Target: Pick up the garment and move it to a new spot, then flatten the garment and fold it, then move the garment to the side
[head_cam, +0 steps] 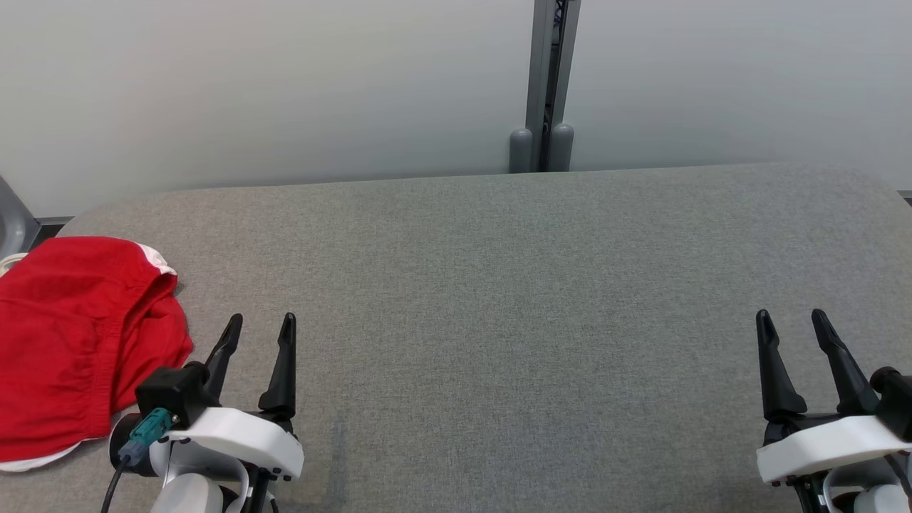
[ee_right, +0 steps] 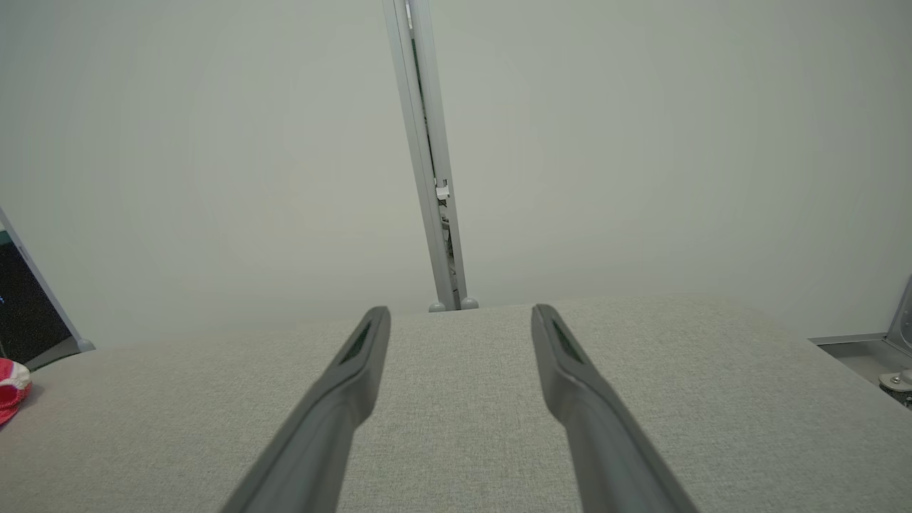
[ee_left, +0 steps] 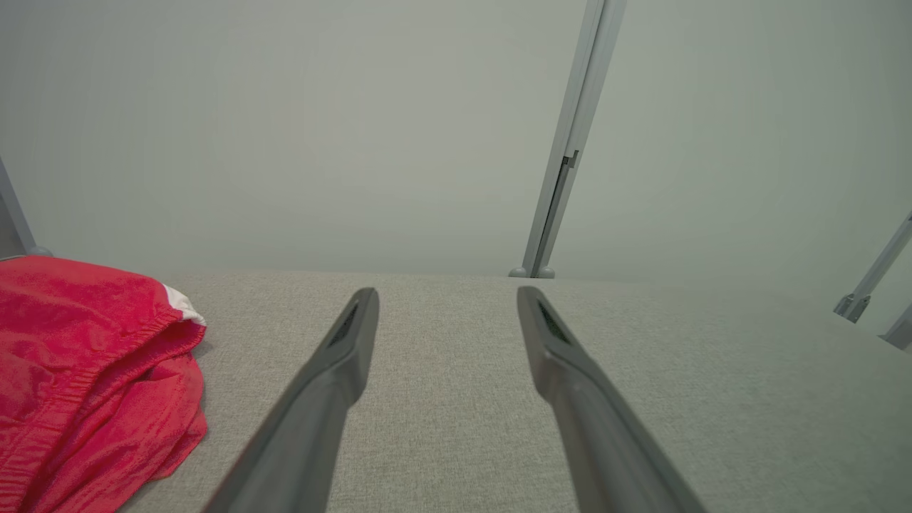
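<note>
Plainly, the crumpled red cloth garment with white trim lies bunched at about 9 o'clock on the grey fabric-covered table, hard against the table's left edge, its elastic waistband rumpled and a strip of white showing along its far and near hems. The left gripper sits at 7 o'clock, its two long dark fingers spread apart with nothing between them, tips pointing toward 12 o'clock; the garment's nearest fold is just beside its left finger, at its 9 o'clock, and the fingertips stand apart from the cloth. The right gripper sits at 5 o'clock, well apart from the garment, its fingers likewise spread and holding nothing, over bare fabric. Between the two grippers the tabletop is plain grey weave out to its rounded far edge. Beyond that edge, at 12 o'clock, a grey metal post with two rounded feet rises where the pale wall panels meet. In the right wrist view a grey metal fitting lies off the table at 3 o'clock.
</note>
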